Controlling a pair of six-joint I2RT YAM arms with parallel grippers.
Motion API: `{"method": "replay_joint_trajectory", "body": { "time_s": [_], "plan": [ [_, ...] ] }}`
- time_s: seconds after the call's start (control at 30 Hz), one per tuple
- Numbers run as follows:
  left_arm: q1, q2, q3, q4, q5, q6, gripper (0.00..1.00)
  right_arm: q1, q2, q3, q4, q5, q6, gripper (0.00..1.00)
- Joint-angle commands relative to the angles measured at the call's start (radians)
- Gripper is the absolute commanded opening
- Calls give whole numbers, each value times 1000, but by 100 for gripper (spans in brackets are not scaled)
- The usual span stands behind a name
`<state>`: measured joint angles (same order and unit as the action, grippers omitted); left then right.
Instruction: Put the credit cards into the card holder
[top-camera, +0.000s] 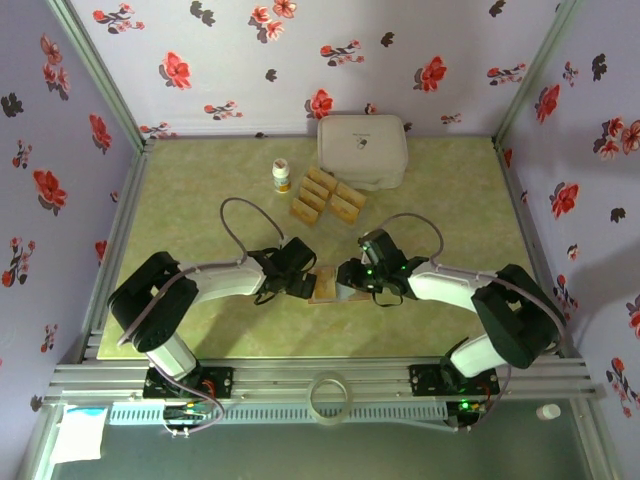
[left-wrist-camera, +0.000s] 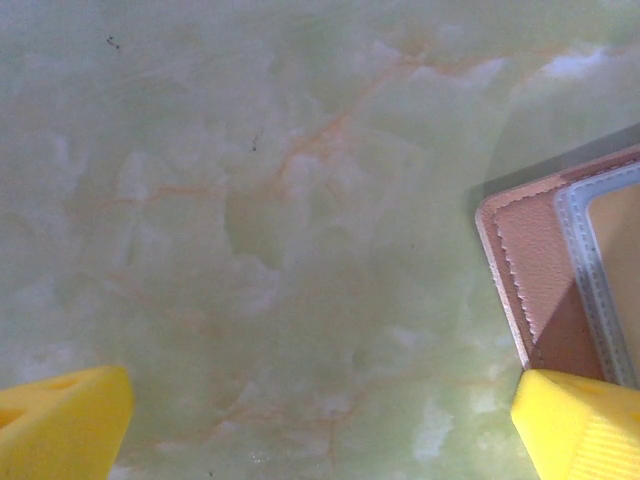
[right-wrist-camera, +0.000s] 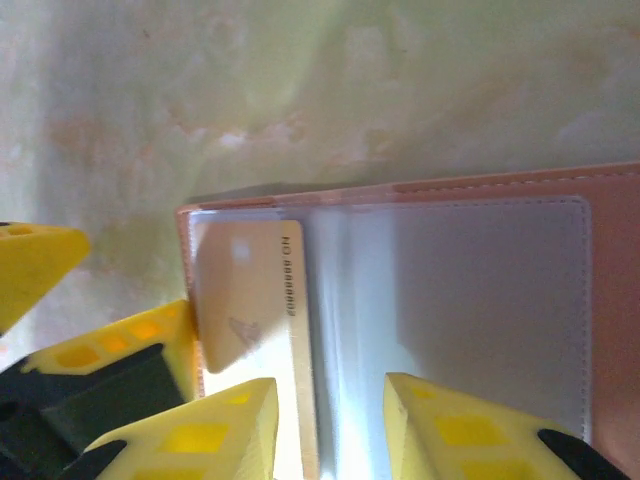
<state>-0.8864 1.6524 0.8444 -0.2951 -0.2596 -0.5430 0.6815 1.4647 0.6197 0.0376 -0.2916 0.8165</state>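
Currently: right pincer (right-wrist-camera: 332, 400) hangs over the open card holder (right-wrist-camera: 450, 300). Its jaws are part-way apart, with nothing clamped between them that I can make out. One credit card (right-wrist-camera: 245, 295) lies on the holder just ahead of its left finger, and the card's long edge runs back into the gap between the fingers. Cannot tell whether the card sits under the clear pocket film or on top of it.

Left pincer (left-wrist-camera: 320, 385) is spread wide and grips nothing. The holder's corner is at its right fingertip, apparently touching. The loose cards (top-camera: 325, 197) lie well beyond both pincers, beside the white box (top-camera: 362, 150).

Risks, as judged:
- The card looks slightly skewed to the pocket. A further push could catch a corner on the pocket lip and buckle the card.
- If the jaws close on the film rather than the card, pulling back could drag the card out or lift the holder.
- The holder seems steadied at one corner only, so a sideways shove could pivot it off line.
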Motion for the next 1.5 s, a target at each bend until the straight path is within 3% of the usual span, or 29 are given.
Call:
{"method": "replay_joint_trajectory", "body": {
  "time_s": [0.0, 0.6, 0.83, 1.0, 1.1, 1.47],
  "plan": [
    [-19, 35, -13, 31, 14, -14, 100, 10, -36, 23, 22, -36, 34, 32],
    [-18, 20, -27, 44, 13, -11, 100, 57, 2, 83, -4, -11, 34, 33],
    [-17, 23, -18, 37, 14, -5, 100, 30, -64, 61, -132, 99, -27, 34],
    [-17, 31, -8, 32, 14, 2, 100, -7, -81, 46, -228, 176, -82, 41],
    [-17, 39, -2, 30, 13, 3, 100, -23, -57, 35, -223, 170, -95, 45],
    [-18, 49, 7, 25, 13, 3, 100, -25, 30, 20, -157, 147, -90, 45]
  ]
}}
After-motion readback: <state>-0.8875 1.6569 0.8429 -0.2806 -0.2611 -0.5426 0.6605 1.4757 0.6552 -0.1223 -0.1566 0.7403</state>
